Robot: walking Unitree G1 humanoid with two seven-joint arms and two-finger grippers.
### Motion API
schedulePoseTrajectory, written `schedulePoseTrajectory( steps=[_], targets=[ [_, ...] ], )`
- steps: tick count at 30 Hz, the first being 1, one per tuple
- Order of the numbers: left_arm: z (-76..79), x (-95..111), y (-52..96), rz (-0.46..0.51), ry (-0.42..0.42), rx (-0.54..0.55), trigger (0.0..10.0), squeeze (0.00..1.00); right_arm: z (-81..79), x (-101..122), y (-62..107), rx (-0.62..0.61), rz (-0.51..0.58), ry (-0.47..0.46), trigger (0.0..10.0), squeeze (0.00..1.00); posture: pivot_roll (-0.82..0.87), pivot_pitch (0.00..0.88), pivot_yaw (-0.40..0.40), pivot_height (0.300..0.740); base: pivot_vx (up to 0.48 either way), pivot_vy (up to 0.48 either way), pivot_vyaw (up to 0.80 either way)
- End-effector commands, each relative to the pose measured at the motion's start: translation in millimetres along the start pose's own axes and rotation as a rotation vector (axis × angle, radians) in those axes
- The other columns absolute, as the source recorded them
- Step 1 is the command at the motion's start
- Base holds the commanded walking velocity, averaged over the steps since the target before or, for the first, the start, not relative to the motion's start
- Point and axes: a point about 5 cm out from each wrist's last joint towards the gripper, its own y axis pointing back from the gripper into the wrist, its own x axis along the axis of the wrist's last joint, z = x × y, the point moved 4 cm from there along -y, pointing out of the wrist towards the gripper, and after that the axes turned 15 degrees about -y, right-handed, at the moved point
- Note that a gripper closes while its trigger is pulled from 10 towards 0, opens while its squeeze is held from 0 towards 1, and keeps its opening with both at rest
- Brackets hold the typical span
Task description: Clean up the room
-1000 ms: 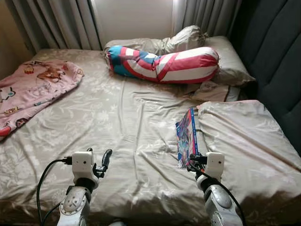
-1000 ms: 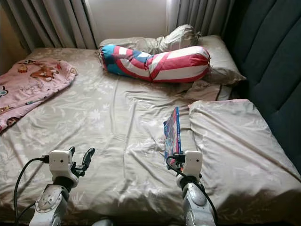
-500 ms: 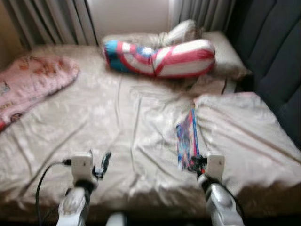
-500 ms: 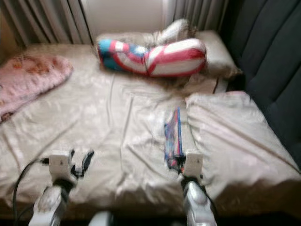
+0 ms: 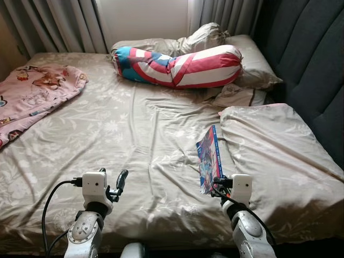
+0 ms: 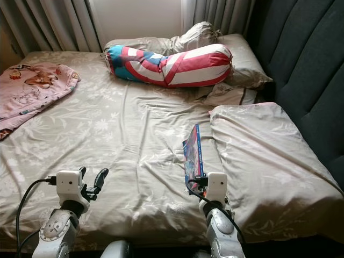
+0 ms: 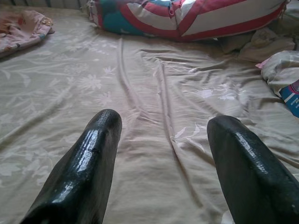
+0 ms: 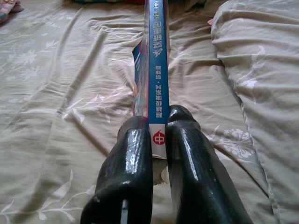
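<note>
Object: a thin blue, glossy-covered book (image 8: pixel 153 60) stood on edge above the beige floral bedsheet (image 5: pixel 134 140), beside the beige pillow (image 5: pixel 269 150).
Right gripper (image 8: pixel 159 135): clamped on the book's spine end.
Left gripper (image 7: pixel 161 140): fingers spread, holding nothing.
Handling: probably light, slick and floppy; a deeper hold near the spine's middle would steady it.

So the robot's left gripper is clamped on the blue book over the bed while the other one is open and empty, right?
Not quite: the right gripper is clamped on the blue book, as the right wrist view shows. The left gripper is the open, empty one, over the bed.
</note>
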Motion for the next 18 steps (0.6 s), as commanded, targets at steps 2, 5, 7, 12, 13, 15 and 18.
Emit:
schedulePoseTrajectory(
  steps=[2, 5, 7, 12, 13, 15, 18],
  targets=[
    [-1.8, -2.6, -1.9, -0.019, 0.003, 0.002, 10.0, 0.0, -4.1, 8.4, -2.7, 0.021, 0.031, 0.012, 10.0, 0.0, -0.03, 0.047, -0.026, 0.66, 0.311, 0.0, 0.0],
    [-2.1, -2.5, -1.9, -0.019, 0.004, 0.005, 10.0, 0.0, -3.8, 8.6, -2.7, 0.019, 0.032, 0.015, 10.0, 0.0, -0.04, 0.046, -0.025, 0.66, 0.37, 0.0, 0.0],
    [-2.2, -2.6, -1.9, -0.02, 0.005, 0.005, 10.0, 0.0, -3.8, 8.5, -2.7, 0.02, 0.031, 0.017, 10.0, 0.0, -0.04, 0.046, -0.025, 0.66, 0.382, 0.0, 0.0],
    [-2.3, -2.8, -2.0, -0.022, 0.006, 0.006, 10.0, 0.0, -3.3, 8.3, -2.8, 0.017, 0.03, 0.02, 10.0, 0.0, -0.04, 0.046, -0.025, 0.66, 0.385, 0.0, 0.0],
    [-2.3, -2.8, -2.0, -0.021, 0.006, 0.006, 10.0, 0.0, -3.2, 8.2, -2.8, 0.017, 0.029, 0.02, 10.0, 0.0, -0.04, 0.046, -0.025, 0.66, 0.386, 0.0, 0.0],
    [-2.6, -2.9, -2.2, -0.022, 0.005, 0.005, 10.0, 0.0, -3.6, 7.8, -3.0, 0.017, 0.028, 0.02, 10.0, 0.0, -0.03, 0.047, -0.023, 0.66, 0.384, 0.0, 0.0],
    [-2.4, -2.9, -2.4, -0.022, 0.004, 0.004, 10.0, 0.0, -3.1, 7.2, -3.0, 0.015, 0.027, 0.019, 10.0, 0.0, -0.03, 0.048, -0.023, 0.66, 0.382, 0.0, 0.0]
  ],
)
